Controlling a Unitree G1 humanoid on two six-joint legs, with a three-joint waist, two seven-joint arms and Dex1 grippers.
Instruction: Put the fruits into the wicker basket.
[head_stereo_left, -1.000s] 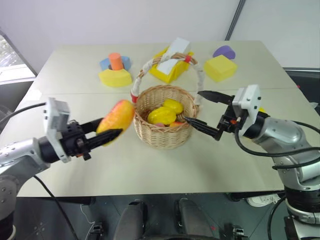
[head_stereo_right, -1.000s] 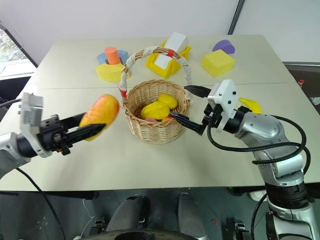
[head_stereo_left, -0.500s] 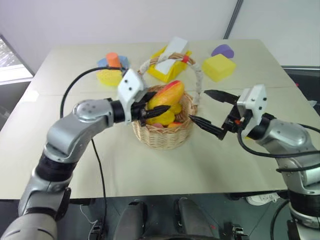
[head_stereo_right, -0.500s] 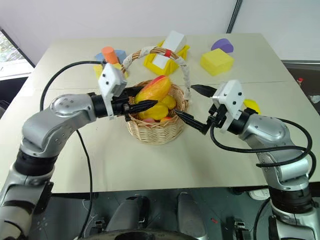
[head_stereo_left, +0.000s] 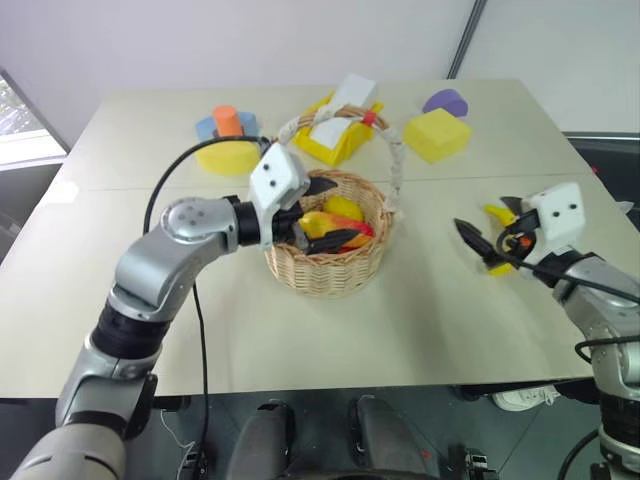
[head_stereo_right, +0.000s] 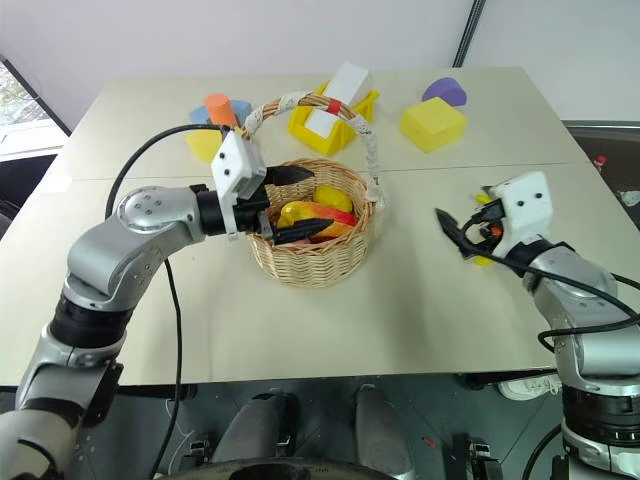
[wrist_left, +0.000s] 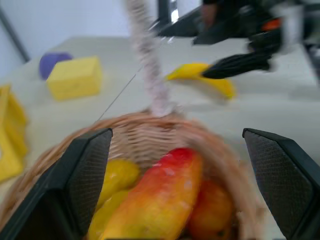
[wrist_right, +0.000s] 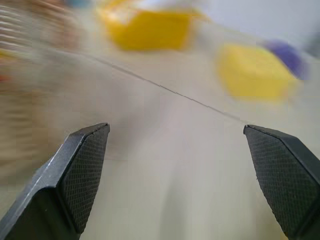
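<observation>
The wicker basket (head_stereo_left: 325, 272) stands mid-table, its white-wrapped handle (head_stereo_left: 398, 155) arching over it. My left gripper (head_stereo_left: 330, 212) hovers open just over the basket's near-left rim. The yellow-orange mango (wrist_left: 160, 200) with a red blush lies loose in the basket between its fingers, on other yellow fruits (head_stereo_left: 345, 207). To the right, my right gripper (head_stereo_left: 482, 216) is open well above the table. The yellow banana (wrist_left: 200, 75) lies on the table well below it, partly hidden behind it.
A yellow plastic bin (head_stereo_left: 330, 145) with a white box stands behind the basket. Foam blocks sit at the back: a yellow one (head_stereo_left: 438, 135) and a purple one (head_stereo_left: 447, 102) on the right, and a yellow, orange and blue group (head_stereo_left: 230, 140) on the left.
My left gripper carried the mango over the basket, opened and let it go; it now lies inside. My right gripper swung right, from the basket toward the banana.
</observation>
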